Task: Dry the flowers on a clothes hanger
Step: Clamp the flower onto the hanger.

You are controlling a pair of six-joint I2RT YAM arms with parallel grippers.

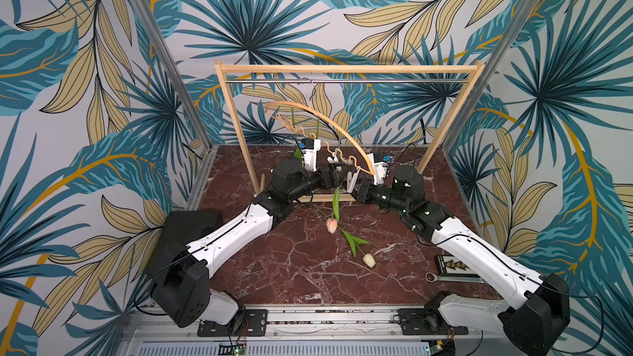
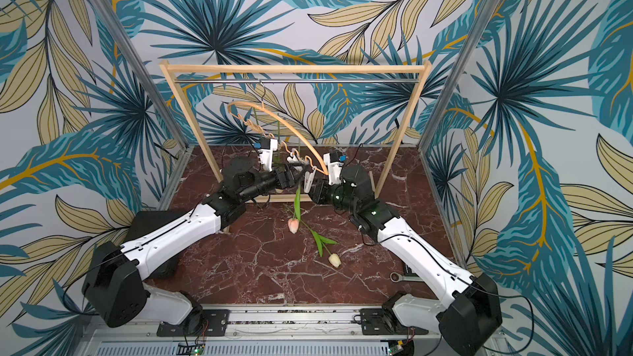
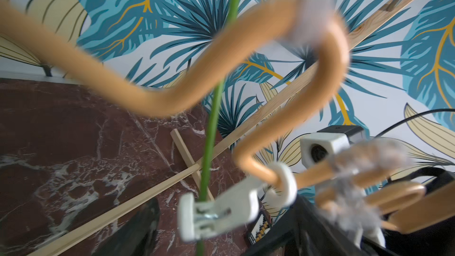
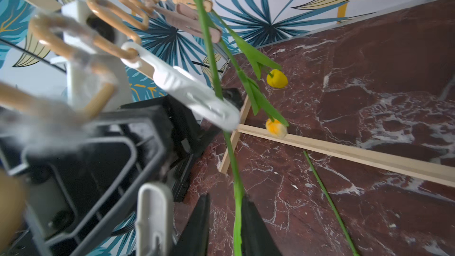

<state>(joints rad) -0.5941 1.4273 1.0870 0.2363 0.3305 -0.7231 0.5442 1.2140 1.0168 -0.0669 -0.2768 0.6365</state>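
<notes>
reaching inward, left arm (image 1: 233, 234), right arm (image 1: 479, 248), wrists beneath clothes hanger (image 1: 343, 132)

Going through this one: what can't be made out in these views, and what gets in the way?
- Thin curved light-wood clothes hanger: motion-blurred in the left wrist view, so the bite of its small white clip on the green stem is unsure.
- Yellow tulip head and orange-yellow tulip head: missing from both top views, probably behind the left arm.
- Black tray: partly covered by the right arm in a top view; contents too small.
</notes>
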